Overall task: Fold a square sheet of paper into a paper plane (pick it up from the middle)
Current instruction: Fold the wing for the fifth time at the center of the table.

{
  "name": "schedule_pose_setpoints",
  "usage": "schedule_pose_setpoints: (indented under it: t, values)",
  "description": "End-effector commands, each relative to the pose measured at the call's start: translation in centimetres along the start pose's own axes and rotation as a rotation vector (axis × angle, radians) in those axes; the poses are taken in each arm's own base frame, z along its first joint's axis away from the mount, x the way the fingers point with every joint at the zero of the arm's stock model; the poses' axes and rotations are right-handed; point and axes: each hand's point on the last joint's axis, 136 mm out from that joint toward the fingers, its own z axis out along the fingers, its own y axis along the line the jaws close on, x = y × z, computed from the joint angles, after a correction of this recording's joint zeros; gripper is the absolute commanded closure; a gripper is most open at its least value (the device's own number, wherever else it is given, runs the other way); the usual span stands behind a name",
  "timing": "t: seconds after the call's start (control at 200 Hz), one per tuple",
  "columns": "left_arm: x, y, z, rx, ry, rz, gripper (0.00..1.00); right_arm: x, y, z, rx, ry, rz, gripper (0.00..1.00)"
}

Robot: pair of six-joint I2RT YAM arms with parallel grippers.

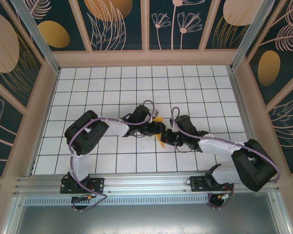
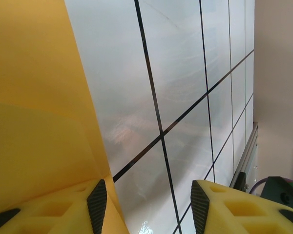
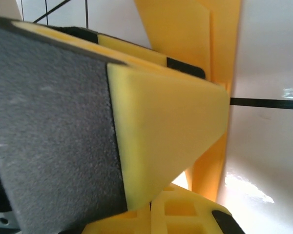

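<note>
Scene: two arms meet nose to nose at mid-table (image 1: 88,87), over the sheet of paper (image 1: 162,142).
Paper: orange-yellow, lying under and between the two grippers; from above only a narrow pointed sliver shows.
Left gripper (image 2: 149,207): fingers (image 2: 95,204) apart, bare tile between them, the paper (image 2: 34,97) just beside one finger and not clamped.
Right gripper (image 1: 172,137): pressed close to the paper; I cannot tell whether it is pinching it.
Done so far: the right wrist view shows stacked layers with offset edges (image 3: 185,29), so some folds look made.
Left to do: no clear dart with a centre crease shows; the shaping likely remains, apparently midway.
</note>
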Motion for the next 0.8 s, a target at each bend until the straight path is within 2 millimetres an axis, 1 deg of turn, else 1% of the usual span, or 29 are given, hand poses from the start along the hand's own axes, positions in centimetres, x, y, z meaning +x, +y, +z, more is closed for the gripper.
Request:
schedule_pose_setpoints:
  t: [0.0, 0.21, 0.325, 0.39, 0.4, 0.42, 0.52, 0.585, 0.676, 0.791]
  values:
    - [0.6, 1.8, 0.7, -0.057, 0.022, -0.008, 0.48, -0.2, 1.3, 0.6, -0.071, 0.013, 0.000, 0.97]
    - [0.7, 1.9, 0.6, -0.060, 0.023, -0.008, 0.49, 0.2, -1.2, 1.2, -0.027, 0.029, 0.050, 0.96]
    - [0.7, 2.0, 0.7, -0.063, 0.024, -0.010, 0.49, 1.2, -2.4, 1.4, -0.028, 0.065, 0.079, 0.96]
    - [0.7, 2.0, 0.7, -0.065, 0.025, -0.010, 0.49, 2.1, -2.7, 1.6, -0.044, 0.091, 0.091, 0.95]
    - [0.1, 1.4, 0.8, -0.053, 0.014, -0.001, 0.49, 2.2, -2.7, 1.6, -0.045, 0.094, 0.091, 0.95]
    - [0.0, 1.2, 0.8, -0.049, 0.013, 0.004, 0.49, 2.4, -2.9, 1.6, -0.044, 0.097, 0.095, 0.95]
    - [0.0, 1.3, 0.8, -0.051, 0.013, 0.000, 0.49, 3.0, -3.7, 1.6, -0.020, 0.108, 0.109, 0.95]
    - [0.1, 1.3, 0.8, -0.051, 0.014, 0.001, 0.49, 3.0, -4.1, 1.5, -0.010, 0.105, 0.119, 0.95]
    - [0.0, 1.3, 0.8, -0.053, 0.014, 0.001, 0.49, 3.2, -4.3, 1.3, -0.002, 0.110, 0.129, 0.95]
    - [0.1, 1.5, 0.8, -0.063, 0.016, -0.003, 0.49, 4.1, -4.2, 1.2, -0.016, 0.146, 0.132, 0.94]
